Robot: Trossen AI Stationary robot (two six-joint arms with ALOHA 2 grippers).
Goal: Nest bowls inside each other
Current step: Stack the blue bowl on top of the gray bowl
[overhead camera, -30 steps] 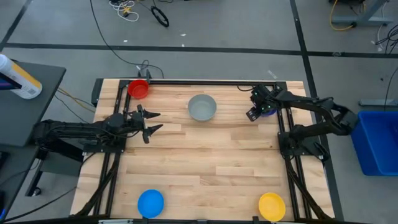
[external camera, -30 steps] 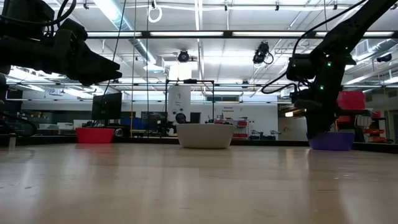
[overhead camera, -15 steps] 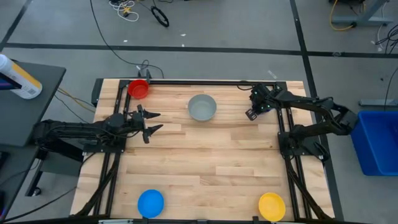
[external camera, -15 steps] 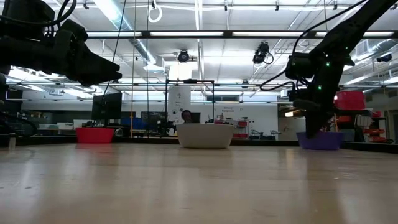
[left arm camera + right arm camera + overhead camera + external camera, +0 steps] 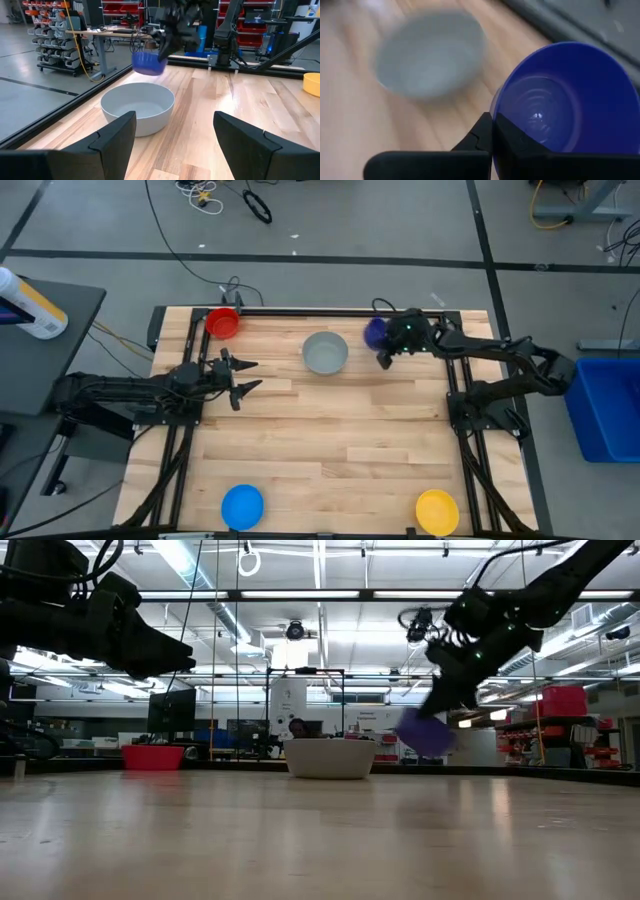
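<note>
One dark blue bowl [image 5: 565, 100], tilted in the air, hangs by its rim, clamped in the right tool [image 5: 492, 131].

Robotics lab or workshop, strip-lit ceiling [image 5: 320, 595], red parts bins [image 5: 47, 4], floor cables [image 5: 180, 240]

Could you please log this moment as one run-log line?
right gripper: shut on dark blue bowl, lifted beside grey bowl | left gripper: open, waiting
</note>
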